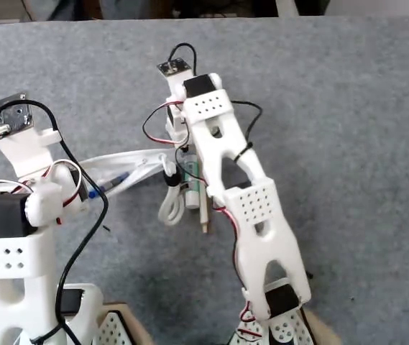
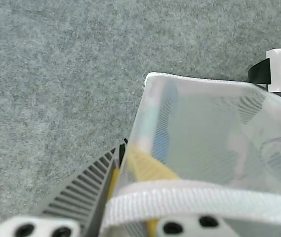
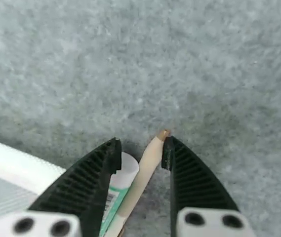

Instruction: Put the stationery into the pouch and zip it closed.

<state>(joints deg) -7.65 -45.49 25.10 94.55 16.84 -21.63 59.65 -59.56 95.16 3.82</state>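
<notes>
A white mesh pouch [image 1: 129, 169] lies between the arms, and my left gripper [image 1: 82, 188] is shut on its open rim. In the left wrist view the pouch [image 2: 214, 133] holds a blue pen [image 2: 162, 133]. My right gripper [image 3: 140, 148] is down at the table by the pouch's other end. It is open, with a wooden pencil [image 3: 147, 160] and a white-and-green tube [image 3: 120, 177] between its fingers. From above, the tube [image 1: 193, 183] and pencil [image 1: 204, 215] lie side by side, partly under the right arm.
A white strap loop [image 1: 168, 208] of the pouch lies beside the tube. Grey felt [image 1: 348, 108] covers the whole table. Part of the right arm's gripper [image 2: 278, 69] shows beyond the pouch's far edge in the left wrist view.
</notes>
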